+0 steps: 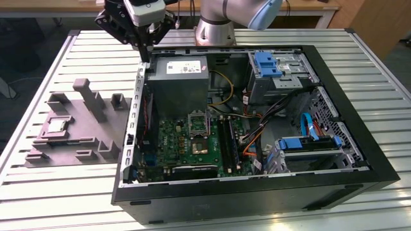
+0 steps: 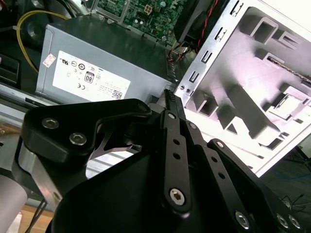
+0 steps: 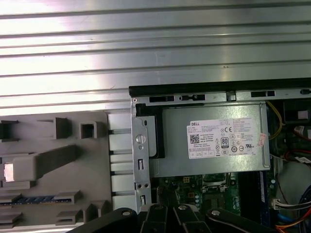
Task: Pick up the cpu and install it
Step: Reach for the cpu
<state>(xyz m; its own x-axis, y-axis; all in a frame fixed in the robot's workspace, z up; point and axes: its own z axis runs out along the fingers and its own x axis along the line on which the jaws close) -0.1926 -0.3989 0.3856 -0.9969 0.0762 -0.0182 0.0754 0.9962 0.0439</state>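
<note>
The cpu, a small pale square chip, lies flat in a recess of the grey fixture block on the exterior view's left, beside the open computer case. In the first wrist view the cpu shows as a bright square on the same block. The black metal-framed socket sits on the green motherboard inside the case. My gripper hangs above the case's far corner next to the power supply, well away from the cpu. In the second wrist view the gripper has its fingers together, holding nothing.
The case stands on a slatted metal table. Inside it are a grey power supply with a white label, blue drive brackets and loose cables. The fixture block has upright posts.
</note>
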